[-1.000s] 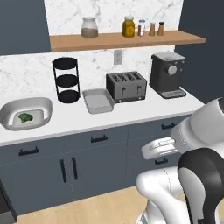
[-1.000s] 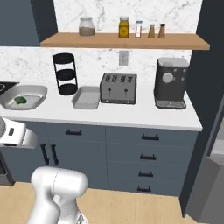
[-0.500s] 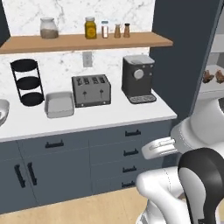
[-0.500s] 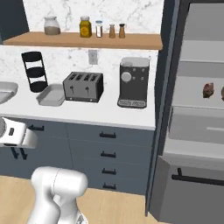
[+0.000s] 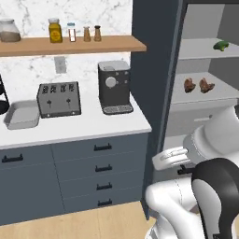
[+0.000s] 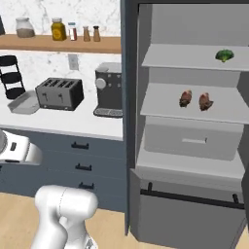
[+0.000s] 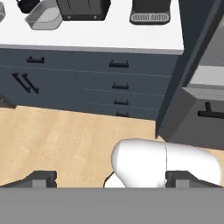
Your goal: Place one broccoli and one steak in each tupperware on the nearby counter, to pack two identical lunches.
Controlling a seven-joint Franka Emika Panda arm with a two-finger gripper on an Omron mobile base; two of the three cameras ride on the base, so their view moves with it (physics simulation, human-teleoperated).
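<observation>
A simulated kitchen is shown from a mobile robot's cameras. A long white counter [image 5: 93, 128] runs over dark blue-grey drawers with black bar handles. On it, at about nine o'clock in the left base view, the smaller rectangular tupperware [image 5: 22, 115] is seen, light grey and shallow, with nothing visible inside it. Just beside it a four-slot toaster [image 5: 59, 99] is set, and next to that a dark coffee machine [image 5: 114, 86]. A wooden wall shelf [image 5: 70, 45] above carries jars and shakers.

At three o'clock of the counter, an open tall unit [image 6: 192, 121] with pale shelves is shown. On its upper shelf, near two o'clock in the right base view, one broccoli [image 6: 224, 55] is placed. On the shelf below, two brown steaks [image 6: 194, 99] are laid side by side, near each other but apart.

In the hand view the gripper [image 7: 111, 178] is seen pointing down toward the wooden floor and the cabinet fronts, its two dark tips spread wide, with nothing held between them.

The broccoli is judged to be light and bumpy, fairly firm; a pinch across the crown or stalk is suggested. The steaks are judged to be soft, flat and possibly slippery, so a grip across the narrower middle, pressed from above, is likely to be surest. Neither item is thought fragile, though each could be pushed along the smooth shelf.
</observation>
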